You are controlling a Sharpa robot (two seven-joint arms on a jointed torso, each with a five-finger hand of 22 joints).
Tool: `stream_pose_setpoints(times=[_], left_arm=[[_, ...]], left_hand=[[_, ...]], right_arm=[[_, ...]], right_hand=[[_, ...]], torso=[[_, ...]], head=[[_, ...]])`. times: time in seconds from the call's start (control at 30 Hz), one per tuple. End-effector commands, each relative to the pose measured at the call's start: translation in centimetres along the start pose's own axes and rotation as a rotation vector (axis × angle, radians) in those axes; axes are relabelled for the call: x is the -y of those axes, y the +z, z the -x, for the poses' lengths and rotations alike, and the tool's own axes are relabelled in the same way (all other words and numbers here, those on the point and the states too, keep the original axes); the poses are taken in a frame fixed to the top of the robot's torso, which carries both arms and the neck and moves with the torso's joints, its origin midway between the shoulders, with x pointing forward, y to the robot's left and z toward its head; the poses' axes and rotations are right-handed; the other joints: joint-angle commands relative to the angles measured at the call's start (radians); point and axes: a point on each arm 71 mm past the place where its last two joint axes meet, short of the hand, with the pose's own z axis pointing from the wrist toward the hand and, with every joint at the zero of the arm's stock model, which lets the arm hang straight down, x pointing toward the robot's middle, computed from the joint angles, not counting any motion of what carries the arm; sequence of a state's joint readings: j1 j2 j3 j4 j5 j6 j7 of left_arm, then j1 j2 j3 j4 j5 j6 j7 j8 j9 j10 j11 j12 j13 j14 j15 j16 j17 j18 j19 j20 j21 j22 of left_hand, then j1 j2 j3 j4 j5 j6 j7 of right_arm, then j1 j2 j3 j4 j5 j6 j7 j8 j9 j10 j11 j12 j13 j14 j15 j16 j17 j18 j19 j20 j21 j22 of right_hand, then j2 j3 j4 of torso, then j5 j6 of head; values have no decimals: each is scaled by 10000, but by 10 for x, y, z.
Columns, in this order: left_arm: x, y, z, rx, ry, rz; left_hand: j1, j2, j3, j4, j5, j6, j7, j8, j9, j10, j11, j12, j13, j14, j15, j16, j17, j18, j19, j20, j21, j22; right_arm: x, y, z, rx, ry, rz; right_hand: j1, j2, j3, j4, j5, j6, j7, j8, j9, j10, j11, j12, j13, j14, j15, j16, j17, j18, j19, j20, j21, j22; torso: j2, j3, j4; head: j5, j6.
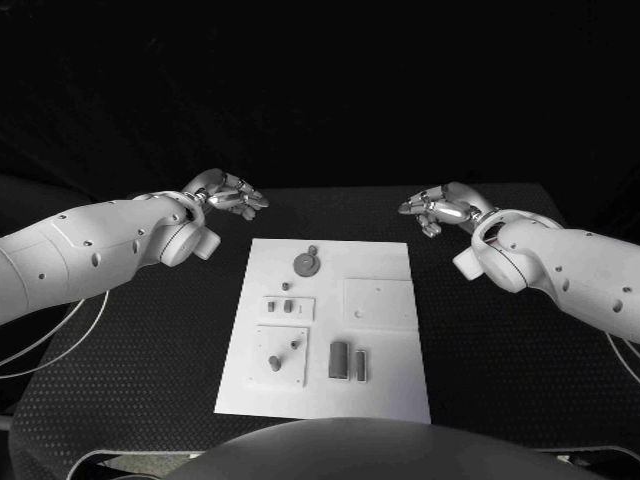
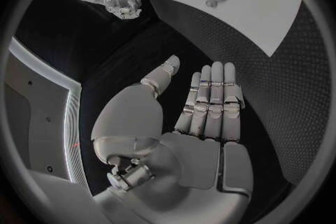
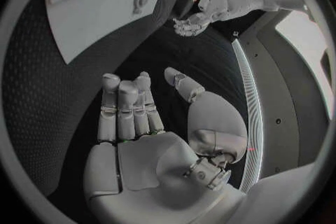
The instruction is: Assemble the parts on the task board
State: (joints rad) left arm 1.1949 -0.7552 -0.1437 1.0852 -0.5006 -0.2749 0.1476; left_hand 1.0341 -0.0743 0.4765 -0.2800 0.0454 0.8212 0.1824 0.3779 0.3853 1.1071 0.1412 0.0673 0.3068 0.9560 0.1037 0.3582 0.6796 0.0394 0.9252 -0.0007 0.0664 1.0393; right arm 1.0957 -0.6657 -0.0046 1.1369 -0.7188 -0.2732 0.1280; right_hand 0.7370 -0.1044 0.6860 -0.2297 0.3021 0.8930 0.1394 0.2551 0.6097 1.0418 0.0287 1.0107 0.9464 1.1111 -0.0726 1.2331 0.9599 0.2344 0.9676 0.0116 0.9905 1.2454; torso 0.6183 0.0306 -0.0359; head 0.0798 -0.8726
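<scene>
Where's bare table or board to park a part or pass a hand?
Free: black table left of the board, the table right of it, and the strip between the hands beyond its far edge. Left hand and right hand hover open at the far corners. On the board, the right side is mostly bare; crowded along its left-centre, round part down to the two bars.

- Task board [image 1: 382,396]: one.
- Hands: two, left hand [image 1: 228,193] and right hand [image 1: 438,209].
- Arms: two.
- Table [image 1: 133,340]: one.
</scene>
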Motion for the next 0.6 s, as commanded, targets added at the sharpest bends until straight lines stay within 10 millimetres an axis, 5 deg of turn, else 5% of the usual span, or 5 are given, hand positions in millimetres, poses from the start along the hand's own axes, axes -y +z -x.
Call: stream_pose_setpoints(times=[0.03, 0.23, 0.27, 0.4, 0.6], left_arm=[[9, 8, 5, 697, -1564, -505], [19, 24, 11, 1019, -2433, -768], [21, 25, 12, 1029, -2589, -807], [34, 33, 18, 1109, -2885, -1153], [43, 40, 19, 988, -3177, -1509]], left_hand=[[-97, -7, 60, -10, 46, -219, -2, -129, -53, -338, 98, -55, -165, -436, 182, -354, -161, -137, -441, 182, -58, -164], [-348, -5, -87, -13, 52, -1033, -254, -511, -160, -1722, 103, -51, -779, -1626, 614, -1229, -616, -23, -1268, 617, -63, -622], [-422, -46, -163, -24, 36, -1141, -299, -548, -162, -1934, 76, -72, -871, -1784, 662, -1338, -681, -44, -1466, 677, -72, -709], [-726, -47, -511, -50, 34, -1480, -469, -623, -128, -2576, -15, -52, -1185, -2194, 749, -1617, -870, -175, -2183, 824, -64, -1056], [-1191, 35, -1041, -70, 36, -1793, -660, -660, -64, -2978, -165, -47, -1457, -2556, 770, -1829, -1016, -373, -2799, 905, -51, -1386]], right_arm=[[2, 11, 19, 1089, 1341, 862], [14, 30, 37, 2060, 2123, 713], [15, 31, 38, 2130, 2294, 708], [9, 37, 44, 2413, 3062, 1051], [9, 37, 46, 2241, 3711, 1135]], right_hand=[[-26, 153, 38, -44, -10, -126, 121, -52, 13, -463, 118, -752, -593, -563, 149, -905, -452, 142, -621, 313, -598, -279], [-194, 315, 191, -31, -4, -1062, 461, -315, -126, -1539, 709, -3637, -2984, -1975, 1107, -3915, -2020, -205, -2400, 1041, -2459, -1268], [-215, 338, 193, -29, -5, -1193, 459, -343, -161, -1623, 841, -4083, -3376, -2126, 1276, -4348, -2236, -253, -2638, 1136, -2714, -1414], [-362, 567, -77, -113, -31, -1843, 472, -474, -379, -1826, 1354, -5918, -4987, -3132, 2179, -6418, -3155, -607, -4113, 1571, -3905, -1997], [-568, 937, -1123, -189, -6, -2523, 349, -518, -602, -2720, 1449, -7775, -6548, -5164, 2779, -8602, -4225, -1055, -5853, 1983, -5248, -2623]], torso=[[-103, 6, -10], [-307, 35, -6], [-351, 44, -14], [-431, 75, -47], [-599, 188, -117]], head=[[-9, 0], [42, 842], [70, 1161], [150, 1968], [337, 2867]])
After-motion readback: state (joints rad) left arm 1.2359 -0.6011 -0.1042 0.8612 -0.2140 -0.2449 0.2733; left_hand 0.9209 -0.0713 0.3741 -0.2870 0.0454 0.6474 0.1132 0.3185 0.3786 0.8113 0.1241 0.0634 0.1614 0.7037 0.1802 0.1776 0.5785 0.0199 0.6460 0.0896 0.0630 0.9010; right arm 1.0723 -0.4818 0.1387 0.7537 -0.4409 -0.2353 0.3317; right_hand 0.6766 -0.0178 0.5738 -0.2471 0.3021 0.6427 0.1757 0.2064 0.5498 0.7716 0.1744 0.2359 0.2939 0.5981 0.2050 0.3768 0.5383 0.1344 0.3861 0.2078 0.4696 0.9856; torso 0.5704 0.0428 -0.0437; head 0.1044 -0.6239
